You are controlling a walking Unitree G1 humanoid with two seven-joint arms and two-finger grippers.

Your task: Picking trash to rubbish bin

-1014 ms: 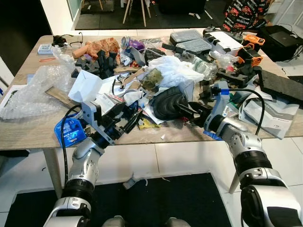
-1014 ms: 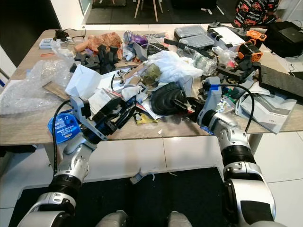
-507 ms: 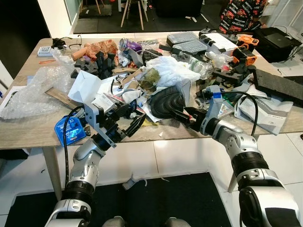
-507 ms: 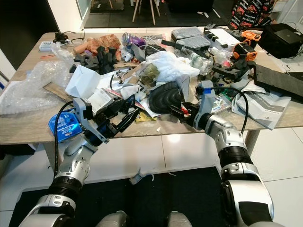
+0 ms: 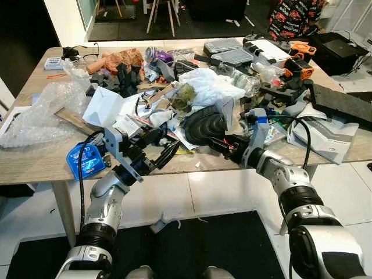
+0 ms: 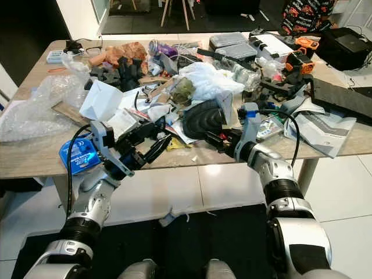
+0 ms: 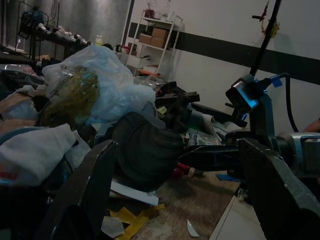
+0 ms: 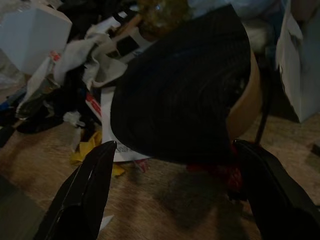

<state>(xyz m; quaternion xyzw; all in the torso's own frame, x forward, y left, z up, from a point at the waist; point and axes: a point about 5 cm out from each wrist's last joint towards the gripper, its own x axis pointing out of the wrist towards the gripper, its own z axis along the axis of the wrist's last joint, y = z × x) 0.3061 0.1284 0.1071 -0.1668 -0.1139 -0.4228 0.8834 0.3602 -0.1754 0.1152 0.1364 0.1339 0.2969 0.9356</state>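
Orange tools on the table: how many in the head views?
2. The far orange tool lies by the far right corner of the table. The near orange tool sits just in front of it. The clutter may hide more.

Cluttered wooden table (image 5: pixel 35 168), left gripper (image 5: pixel 156 152) and right gripper (image 5: pixel 216 145) flanking black ribbed trash (image 5: pixel 203 124).

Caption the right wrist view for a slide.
Open right gripper reaching toward a black ribbed piece on the cluttered wooden table.
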